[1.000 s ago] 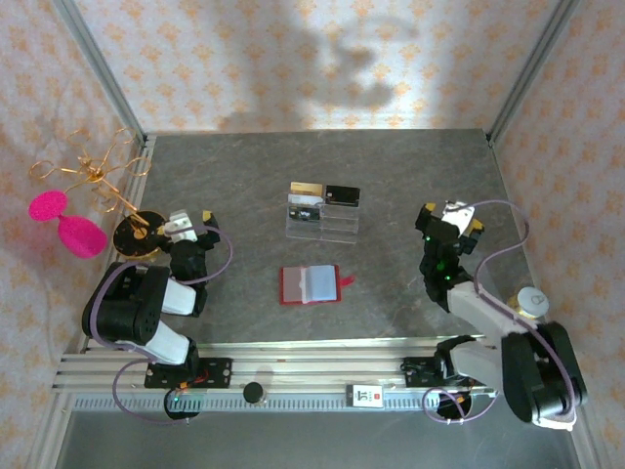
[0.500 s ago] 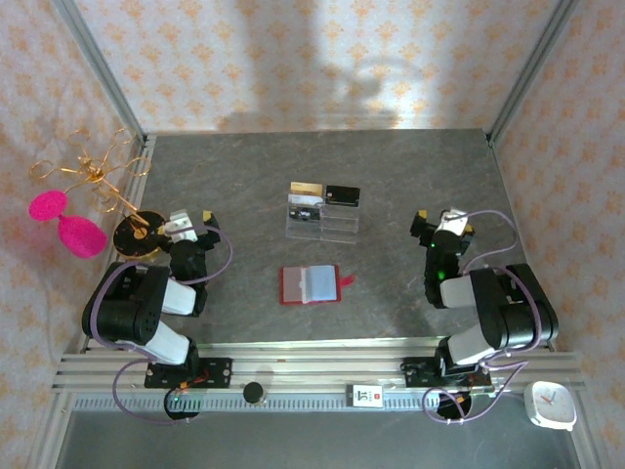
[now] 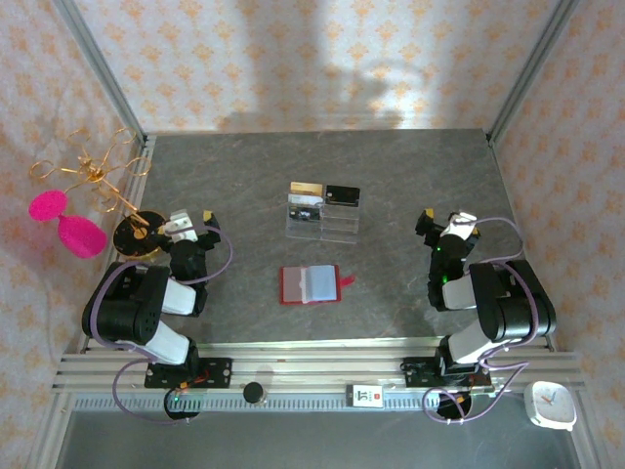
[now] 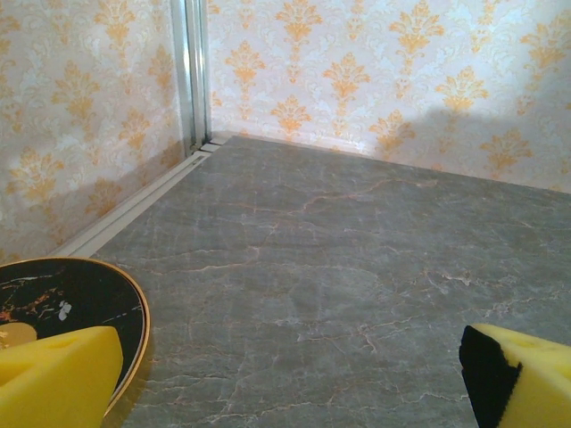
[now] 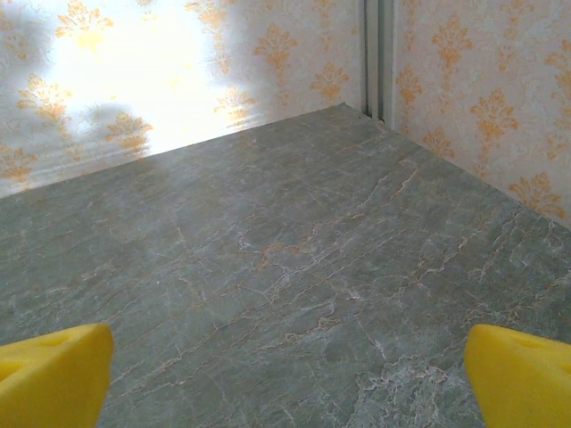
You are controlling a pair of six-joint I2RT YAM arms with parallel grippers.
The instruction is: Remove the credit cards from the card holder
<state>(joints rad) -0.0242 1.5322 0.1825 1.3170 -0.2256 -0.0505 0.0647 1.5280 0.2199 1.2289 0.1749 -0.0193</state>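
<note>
Red card holder (image 3: pixel 311 284), yellow fingers (image 5: pixel 55 373)

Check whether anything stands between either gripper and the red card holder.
Nothing visible does. The card holder lies open mid-table, with bare grey tabletop between it and both the left gripper and the right gripper, each open. The clear stand sits farther back, off both paths.

Card holder (image 3: pixel 311 284) at centre of table (image 3: pixel 410 176), tiered stand (image 3: pixel 322 223) behind it, dish (image 3: pixel 125 244) far left

The left gripper (image 4: pixel 285 383), yellow fingers (image 4: pixel 53 379) spread wide, hangs over a grey marbled table (image 4: pixel 357 250) beside a gold-rimmed black plate (image 4: pixel 67 294).
</note>
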